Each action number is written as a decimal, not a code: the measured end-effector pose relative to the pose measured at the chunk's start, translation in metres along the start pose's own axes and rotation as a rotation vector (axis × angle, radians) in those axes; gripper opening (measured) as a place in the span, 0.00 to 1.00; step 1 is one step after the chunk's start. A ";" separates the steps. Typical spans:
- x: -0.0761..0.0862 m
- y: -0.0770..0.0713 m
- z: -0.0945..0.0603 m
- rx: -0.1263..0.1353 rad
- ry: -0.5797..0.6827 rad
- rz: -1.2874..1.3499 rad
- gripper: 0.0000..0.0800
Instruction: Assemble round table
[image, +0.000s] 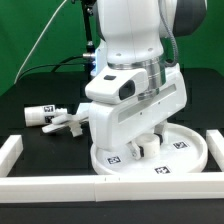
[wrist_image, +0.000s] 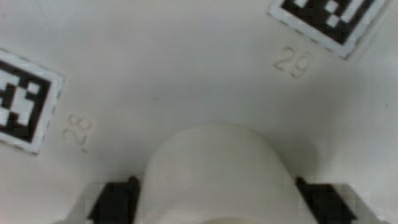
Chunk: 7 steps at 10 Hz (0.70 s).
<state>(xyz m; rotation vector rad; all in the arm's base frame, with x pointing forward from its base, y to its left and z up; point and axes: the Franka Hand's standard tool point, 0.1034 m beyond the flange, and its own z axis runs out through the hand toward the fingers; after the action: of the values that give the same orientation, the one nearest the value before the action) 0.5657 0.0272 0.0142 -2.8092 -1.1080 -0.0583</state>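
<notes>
Closed on raised hub at middle of round disc (image: 190, 152) with gripper; beside disc, apart: cross-shaped foot (image: 55, 118).

The white arm (image: 130, 35) hangs straight down from above, with the tool (wrist_image: 214, 203) pointing downward. Its two dark pads (wrist_image: 118, 200) stand partly apart, each one pressed against a side of the disc's hub, which fills the gap between them.

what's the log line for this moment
gripper: shut on disc's hub | leg: loose, off disc, exterior view's left | foot: loose, off disc, exterior view's left
</notes>
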 end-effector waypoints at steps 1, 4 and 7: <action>0.000 0.000 0.000 -0.001 0.000 -0.002 0.51; 0.001 -0.001 0.000 0.000 0.000 0.009 0.51; 0.007 -0.007 0.002 0.001 -0.001 0.045 0.51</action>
<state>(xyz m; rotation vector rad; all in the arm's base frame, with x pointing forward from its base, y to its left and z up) 0.5662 0.0368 0.0138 -2.8319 -1.0435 -0.0523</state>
